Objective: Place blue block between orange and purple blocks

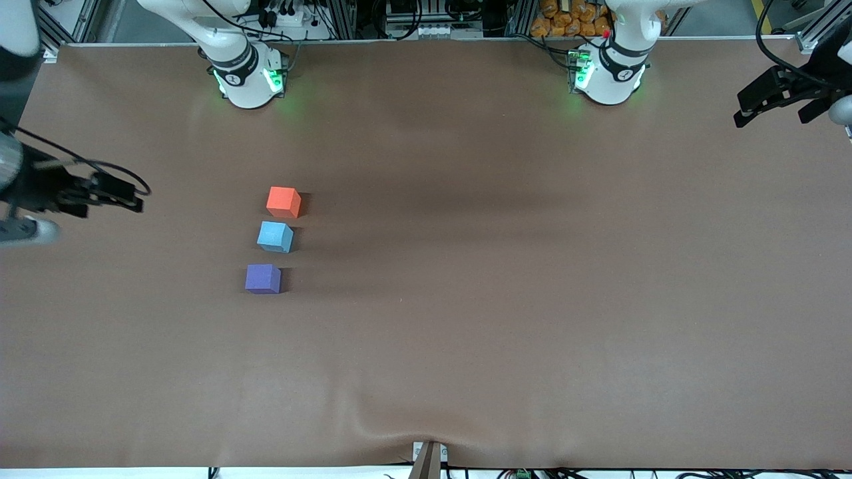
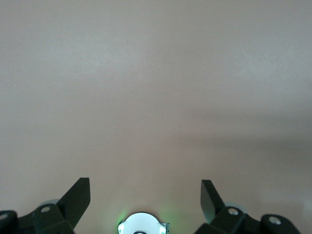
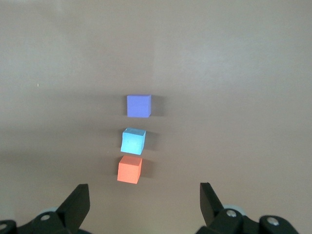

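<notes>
The light blue block [image 1: 275, 237] sits on the brown table between the orange block [image 1: 283, 201], farther from the front camera, and the purple block [image 1: 263, 279], nearer to it. The three form a short line with small gaps. The right wrist view shows the same line: purple [image 3: 138, 106], blue [image 3: 133, 141], orange [image 3: 129, 169]. My right gripper [image 1: 123, 197] is open and empty, held up in the air over the right arm's end of the table; in its own view [image 3: 145, 197] nothing lies between the fingers. My left gripper [image 1: 751, 110] is open and empty over the left arm's end of the table [image 2: 145, 197].
The two arm bases [image 1: 247, 76] [image 1: 607, 73] stand along the table's edge farthest from the front camera. A small bracket [image 1: 429, 458] sits at the table's nearest edge. The left wrist view shows only bare brown table [image 2: 156, 97] and a white arm base at the bottom edge.
</notes>
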`<state>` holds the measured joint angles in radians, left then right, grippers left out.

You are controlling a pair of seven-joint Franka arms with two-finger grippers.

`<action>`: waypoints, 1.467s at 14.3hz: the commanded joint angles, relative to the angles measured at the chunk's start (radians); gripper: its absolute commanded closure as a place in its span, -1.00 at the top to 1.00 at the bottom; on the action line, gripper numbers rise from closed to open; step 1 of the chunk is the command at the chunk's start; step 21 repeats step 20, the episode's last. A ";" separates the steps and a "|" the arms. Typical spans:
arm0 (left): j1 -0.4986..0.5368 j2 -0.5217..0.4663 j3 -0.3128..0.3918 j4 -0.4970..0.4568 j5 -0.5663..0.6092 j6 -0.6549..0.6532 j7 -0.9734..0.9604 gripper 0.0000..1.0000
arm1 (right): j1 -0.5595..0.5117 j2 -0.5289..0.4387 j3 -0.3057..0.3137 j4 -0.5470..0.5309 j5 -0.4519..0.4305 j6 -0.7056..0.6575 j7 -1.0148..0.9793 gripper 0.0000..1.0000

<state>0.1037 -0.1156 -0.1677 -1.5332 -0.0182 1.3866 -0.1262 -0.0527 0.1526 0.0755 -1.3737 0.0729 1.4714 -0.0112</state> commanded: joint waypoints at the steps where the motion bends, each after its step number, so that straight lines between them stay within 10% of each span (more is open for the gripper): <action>1: 0.007 -0.035 -0.012 -0.031 0.020 -0.003 0.000 1.00 | 0.016 -0.203 -0.026 -0.290 -0.015 0.150 -0.010 1.00; 10: 0.008 -0.095 -0.024 -0.101 0.018 0.031 0.022 1.00 | 0.059 -0.162 -0.102 -0.075 -0.074 0.008 -0.108 1.00; 21: 0.008 -0.055 -0.021 -0.050 0.018 0.023 0.023 1.00 | 0.057 -0.166 -0.102 -0.085 -0.110 -0.013 -0.116 1.00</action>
